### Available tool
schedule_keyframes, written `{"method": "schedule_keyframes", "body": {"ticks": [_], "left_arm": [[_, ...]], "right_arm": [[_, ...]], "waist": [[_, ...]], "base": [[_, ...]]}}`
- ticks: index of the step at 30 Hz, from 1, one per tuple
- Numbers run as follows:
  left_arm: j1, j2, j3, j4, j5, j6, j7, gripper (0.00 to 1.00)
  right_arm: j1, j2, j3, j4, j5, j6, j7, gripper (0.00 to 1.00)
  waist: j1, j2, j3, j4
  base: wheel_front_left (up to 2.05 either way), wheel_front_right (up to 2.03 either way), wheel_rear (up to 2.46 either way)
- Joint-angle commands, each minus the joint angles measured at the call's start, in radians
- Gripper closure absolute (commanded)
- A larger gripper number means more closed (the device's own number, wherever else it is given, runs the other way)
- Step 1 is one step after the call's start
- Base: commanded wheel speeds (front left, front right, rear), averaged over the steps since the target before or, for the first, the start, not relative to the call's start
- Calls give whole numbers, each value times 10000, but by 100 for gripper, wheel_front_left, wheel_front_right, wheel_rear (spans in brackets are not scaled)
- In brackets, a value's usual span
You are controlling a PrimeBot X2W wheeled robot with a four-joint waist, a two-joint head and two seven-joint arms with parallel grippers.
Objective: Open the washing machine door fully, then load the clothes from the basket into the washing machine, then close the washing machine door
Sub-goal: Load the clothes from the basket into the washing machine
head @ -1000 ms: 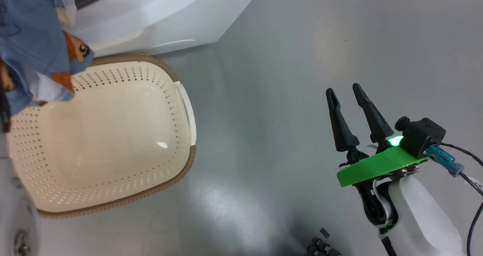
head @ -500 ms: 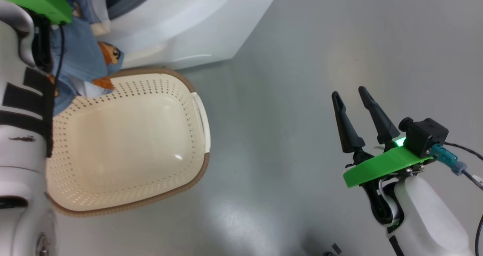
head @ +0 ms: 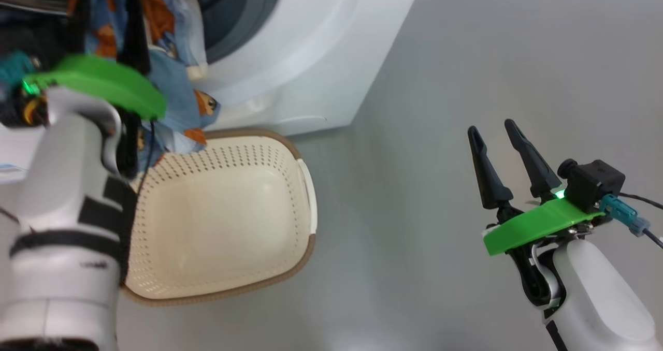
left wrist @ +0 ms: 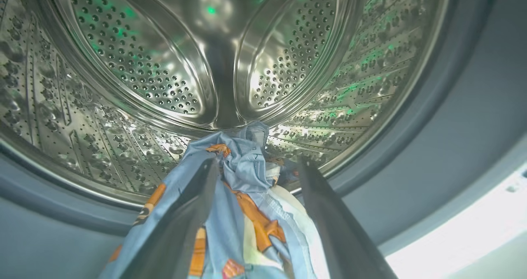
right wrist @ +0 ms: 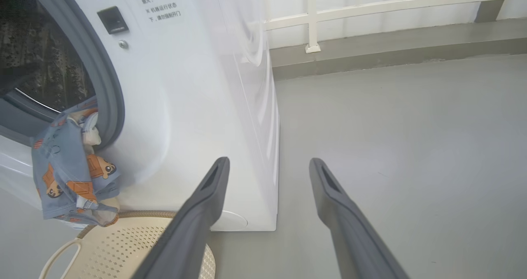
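The left gripper [left wrist: 258,163] is reaching into the mouth of the big white front-loading washing machine [head: 321,71]. Its two long dark fingers are standing wide apart and pinching nothing. The light blue fabric clothes printed with orange-brown cartoon figures [left wrist: 230,213] are lying loosely bunched between those fingers and lying beneath the left one. The front of the bundle is just crossing the lip of the perforated steel drum [left wrist: 136,65]. In the right wrist view, the rest is hanging out over the grey rubber gasket [left wrist: 453,126] and down the machine's white front, with its lowest fold dangling just above the rim of the cream-white perforated plastic basket [head: 233,154]. The basket is sitting on the floor against the machine and looks empty. The right gripper [head: 491,126] is hovering well apart over the grey floor [head: 414,185], its jaws spread and holding nothing. The step in hand appears to be getting the garment fully inside. To do this well, the left arm should probably push the bunched fabric deeper before pulling back, since the heavier hanging part could drag the whole piece out. It should also withdraw straight along the fingers so the draped cloth is not snagging and following. The trailing tail likely needs gathering and tucking past the gasket, so nothing is lying across the seal.
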Motion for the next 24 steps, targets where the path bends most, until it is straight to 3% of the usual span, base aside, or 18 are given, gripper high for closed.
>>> {"method": "schedule_keyframes", "body": {"ticks": [1, 11, 17, 24], "left_arm": [[409, 401, 6, -436, -120, -21, -61, 0], [3239, 282, -240, -2356, -956, -22, -62, 0], [4707, 335, -379, -3235, -843, -22, -62, 0], [5976, 260, 154, -4018, -548, -17, -62, 0]], "right_arm": [[238, -130, 193, -127, 216, 46, -80, 0], [738, -380, 331, 193, 471, 46, -80, 0], [1014, -513, 459, 304, 605, 46, -80, 0], [1229, -644, 586, 392, 744, 46, -80, 0]], "waist": [[0, 0, -672, 419], [0, 0, -2239, 994], [0, 0, -2976, 1285], [0, 0, -3511, 1447]], "base": [[0, 0, 0], [0, 0, 0], [0, 0, 0], [0, 0, 0]]}}
